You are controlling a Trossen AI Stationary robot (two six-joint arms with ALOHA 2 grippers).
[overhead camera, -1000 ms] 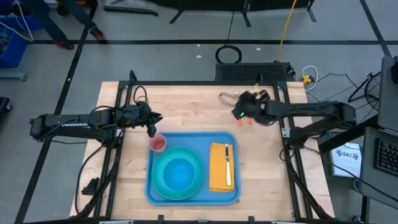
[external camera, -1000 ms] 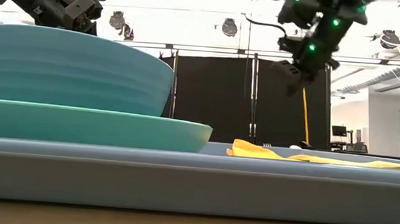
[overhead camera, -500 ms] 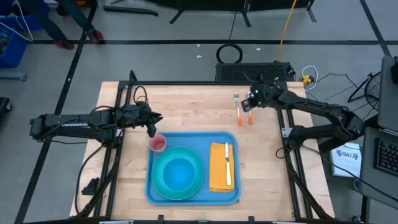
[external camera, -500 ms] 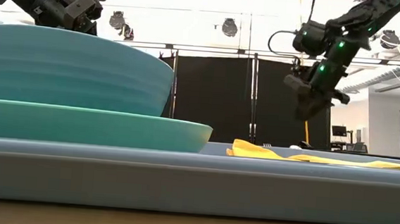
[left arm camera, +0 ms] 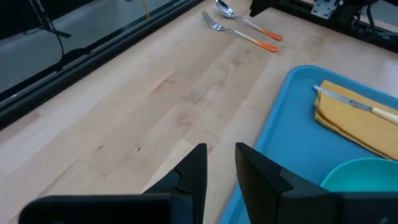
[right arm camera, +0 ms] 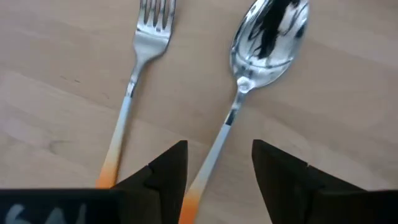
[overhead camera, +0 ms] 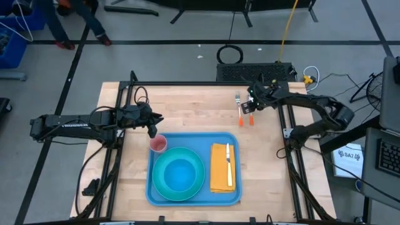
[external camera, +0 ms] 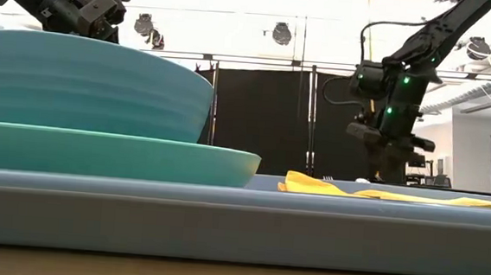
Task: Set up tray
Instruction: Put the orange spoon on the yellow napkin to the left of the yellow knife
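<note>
The blue tray (overhead camera: 234,139) lies at the table's near middle. It holds a turquoise bowl (overhead camera: 179,174) on a plate, and a yellow napkin (overhead camera: 220,176) with a knife (overhead camera: 229,164) on it. A pink cup (overhead camera: 158,144) stands at the tray's far left corner. A fork (right arm camera: 134,81) and a spoon (right arm camera: 261,37) with orange handle ends lie on the wood beyond the tray's far right. My right gripper (right arm camera: 219,165) is open, pointing down, with a finger on either side of the spoon's handle. My left gripper (overhead camera: 152,131) hovers just beyond the cup, its fingers (left arm camera: 198,165) a narrow gap apart and empty.
Bare wood (left arm camera: 155,99) lies between the tray's far rim and the cutlery. Black frame rails (overhead camera: 119,119) run along the table's left and right sides. A person walks on the floor beyond the far left (overhead camera: 81,19).
My right gripper has come down from high over the table's far right to just above the fork and spoon, ending over the spoon's handle. The fork and spoon lie where they were. My left arm has kept still.
</note>
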